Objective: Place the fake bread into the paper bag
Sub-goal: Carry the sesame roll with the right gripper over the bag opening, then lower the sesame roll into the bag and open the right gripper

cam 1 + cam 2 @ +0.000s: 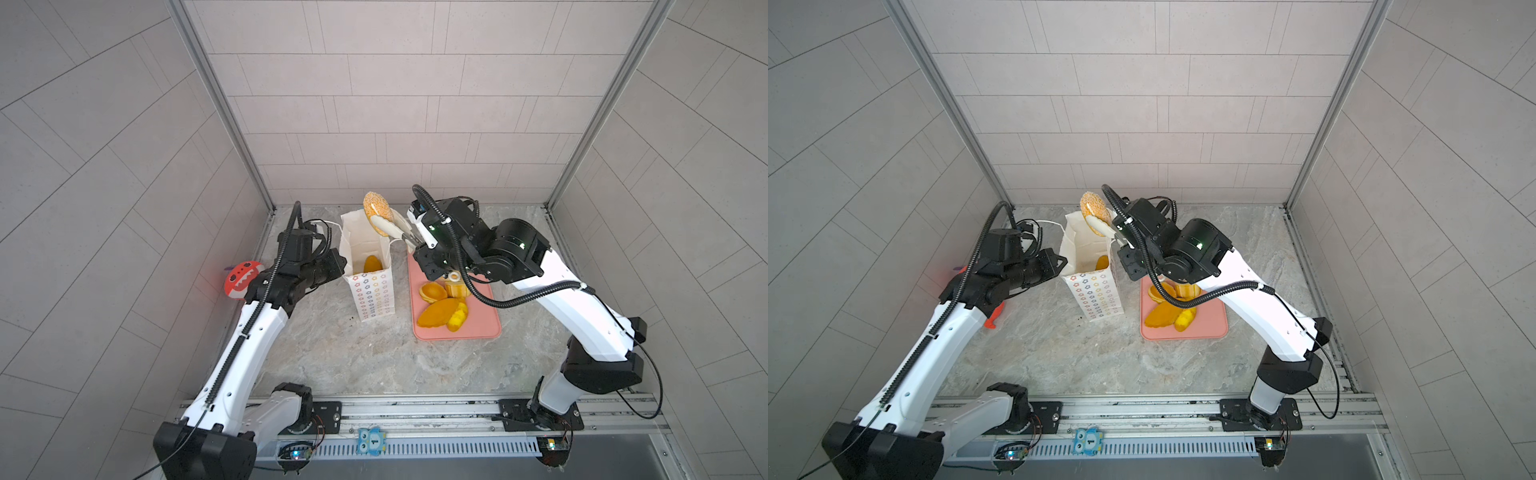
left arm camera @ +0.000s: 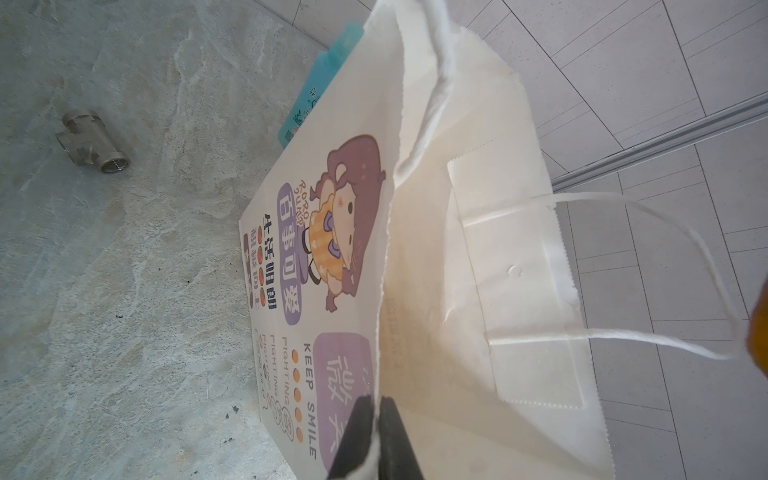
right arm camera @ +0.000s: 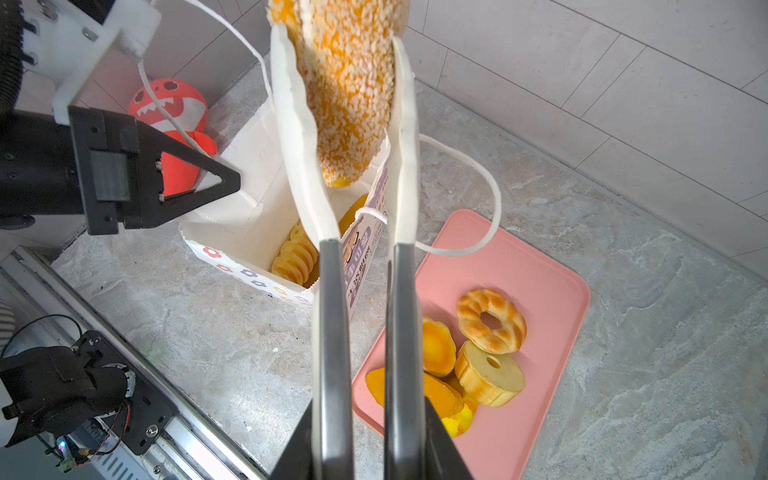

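Seeded bun (image 3: 349, 91) clamped by right pincer (image 3: 338, 41), paper bag (image 2: 478, 257) by left pincer (image 2: 376, 403); only left wrist shows metal fitting (image 2: 92, 142).

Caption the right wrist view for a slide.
In the right gripper, tongs hold the seeded bun above the open paper bag.

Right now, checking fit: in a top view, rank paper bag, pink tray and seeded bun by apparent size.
1. pink tray or paper bag: alike, tray partly hidden.
2. seeded bun: smallest, though held nearer the camera.
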Action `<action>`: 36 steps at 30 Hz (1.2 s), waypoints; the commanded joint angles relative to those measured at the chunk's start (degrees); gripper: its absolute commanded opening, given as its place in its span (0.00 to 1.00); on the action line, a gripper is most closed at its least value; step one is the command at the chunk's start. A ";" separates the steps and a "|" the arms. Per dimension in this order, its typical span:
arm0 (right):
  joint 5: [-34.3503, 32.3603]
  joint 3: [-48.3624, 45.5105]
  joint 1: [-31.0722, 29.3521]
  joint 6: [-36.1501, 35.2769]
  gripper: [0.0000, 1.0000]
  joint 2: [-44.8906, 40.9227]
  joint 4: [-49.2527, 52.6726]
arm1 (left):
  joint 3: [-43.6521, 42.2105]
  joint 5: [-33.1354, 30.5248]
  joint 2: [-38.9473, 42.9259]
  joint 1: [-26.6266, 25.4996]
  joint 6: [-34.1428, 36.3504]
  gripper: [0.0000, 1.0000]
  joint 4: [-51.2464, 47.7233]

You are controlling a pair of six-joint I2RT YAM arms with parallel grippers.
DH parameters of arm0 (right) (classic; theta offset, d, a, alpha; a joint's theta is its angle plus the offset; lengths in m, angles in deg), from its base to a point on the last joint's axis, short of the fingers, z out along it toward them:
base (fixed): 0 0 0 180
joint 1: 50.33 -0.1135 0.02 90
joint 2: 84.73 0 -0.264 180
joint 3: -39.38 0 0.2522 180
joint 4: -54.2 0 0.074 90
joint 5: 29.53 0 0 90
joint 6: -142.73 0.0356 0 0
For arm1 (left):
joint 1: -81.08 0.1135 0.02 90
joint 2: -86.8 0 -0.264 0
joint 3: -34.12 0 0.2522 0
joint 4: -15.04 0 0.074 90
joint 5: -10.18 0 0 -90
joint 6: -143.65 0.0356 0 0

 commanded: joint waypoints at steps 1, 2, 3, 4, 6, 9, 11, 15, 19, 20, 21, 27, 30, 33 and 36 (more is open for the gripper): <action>-1.35 1.49 -0.78 -0.45 0.31 0.96 -0.62 | 0.75 -0.33 1.11 0.13 -0.12 0.10 -1.36; -1.35 1.49 -0.96 -0.50 0.31 1.43 -0.62 | 0.67 -0.30 1.16 0.11 -0.12 0.10 -1.43; -1.47 1.49 -1.17 -0.53 0.31 1.76 -0.57 | 0.67 -0.36 1.20 0.13 -0.12 0.10 -1.42; -1.62 1.49 -1.42 -0.54 0.31 2.24 -0.53 | 0.65 -0.38 1.26 0.07 -0.13 0.10 -1.44; -1.97 1.49 -1.57 -0.59 0.31 2.91 -0.36 | 0.54 -0.38 1.29 0.15 -0.12 0.10 -1.44; -2.21 1.49 -1.79 -0.71 0.31 3.78 -0.18 | 0.45 -0.38 1.34 0.08 -0.12 0.10 -1.40; -2.26 1.49 -1.92 -0.77 0.32 4.27 -0.02 | 0.48 -0.32 1.34 0.10 -0.12 0.10 -1.44; -2.70 1.49 -2.36 -0.95 0.33 5.13 0.34 | 0.49 -0.32 1.28 0.15 -0.12 0.10 -1.41; -3.09 1.49 -2.56 -1.14 0.34 5.39 0.43 | 0.49 -0.36 1.25 0.12 -0.12 0.10 -1.37; -3.20 1.49 -2.59 -1.15 0.34 5.37 0.44 | 0.45 -0.37 1.25 0.11 -0.08 0.10 -1.36; -3.31 1.49 -2.55 -1.22 0.34 5.43 0.52 | 0.47 -0.32 1.32 0.15 -0.12 0.10 -1.37; -3.40 1.49 -2.63 -1.30 0.39 5.34 0.61 | 0.53 -0.35 1.27 0.08 -0.12 0.10 -1.37; -3.40 1.49 -2.63 -1.28 0.42 5.29 0.53 | 0.58 -0.32 1.40 0.12 -0.12 0.10 -1.42; -3.40 1.49 -2.72 -1.24 0.43 5.19 0.39 | 0.61 -0.22 1.32 0.12 -0.12 0.10 -1.44; -3.40 1.58 -2.72 -1.16 0.45 5.16 0.35 | 0.66 -0.28 1.18 0.12 -0.06 0.10 -1.40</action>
